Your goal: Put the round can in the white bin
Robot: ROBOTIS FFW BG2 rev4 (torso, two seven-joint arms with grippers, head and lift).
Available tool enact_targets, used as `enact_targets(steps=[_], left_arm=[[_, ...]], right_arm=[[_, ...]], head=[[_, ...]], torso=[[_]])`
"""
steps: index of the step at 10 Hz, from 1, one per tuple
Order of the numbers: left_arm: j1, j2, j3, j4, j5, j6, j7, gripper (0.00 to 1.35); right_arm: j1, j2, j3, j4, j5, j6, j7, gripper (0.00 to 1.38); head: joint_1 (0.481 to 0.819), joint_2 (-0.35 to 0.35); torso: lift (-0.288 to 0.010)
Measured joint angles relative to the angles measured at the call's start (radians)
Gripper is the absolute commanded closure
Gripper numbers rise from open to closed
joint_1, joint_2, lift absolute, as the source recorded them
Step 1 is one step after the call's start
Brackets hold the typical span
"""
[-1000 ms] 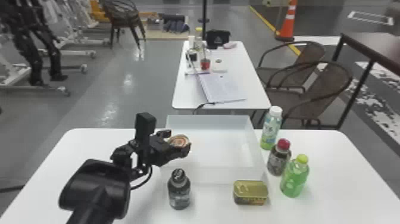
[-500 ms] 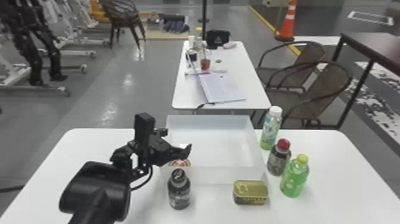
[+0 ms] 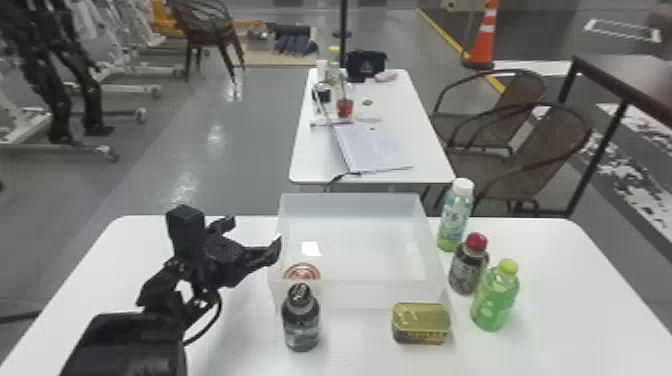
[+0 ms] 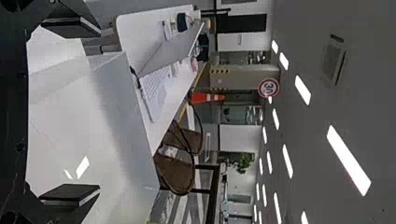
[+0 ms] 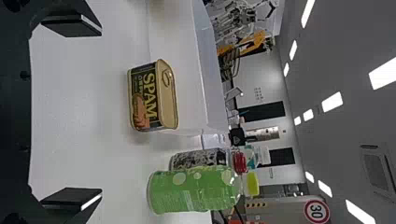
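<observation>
Releasing looks done, with backing off left to do: the right hand [image 5: 100, 112] is open at its wrist view's left edge; low centre in the head view, behind the dark bottle [image 3: 301, 320], the can [image 3: 302, 272] sits in the bin's [image 3: 350, 201] lower-left corner; the left hand [image 3: 255, 231], open, pointing right, should clear the rim

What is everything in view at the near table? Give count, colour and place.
table: one, white, foreground
white bin: one, white, table's centre
round can: one, red-and-white top, inside bin, near-left corner
dark bottle: one, black-capped, before bin's left
rectangular can: one, gold, before bin's right
white-capped bottle, red-capped bottle, green bottle: one each, right of bin
left gripper: one, black, bin's left side, open
right gripper: one, black, facing rectangular can, open
</observation>
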Motion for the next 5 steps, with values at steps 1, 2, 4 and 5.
enact_targets(steps=[1, 2, 4, 5], left_arm=[[0.06, -0.005, 0.044, -0.063, 0.011, -0.004, 0.008, 0.13], [0.132, -0.008, 0.081, -0.13, 0.032, -0.009, 0.035, 0.13], [0.307, -0.013, 0.106, -0.226, 0.142, -0.108, 0.166, 0.13], [0.393, -0.022, 0.109, -0.26, 0.183, -0.165, 0.214, 0.13]], right_arm=[[-0.001, 0.0, 0.0, 0.0, 0.0, 0.0, 0.0, 0.09], [-0.002, 0.0, 0.0, 0.0, 0.0, 0.0, 0.0, 0.09], [0.002, 0.0, -0.001, -0.004, 0.001, 0.0, 0.0, 0.09], [0.007, 0.0, -0.002, -0.008, 0.001, 0.0, 0.0, 0.09]], head=[[0.549, 0.0], [0.549, 0.0], [0.549, 0.0], [0.549, 0.0]], torso=[[-0.1], [-0.1], [-0.1], [-0.1]])
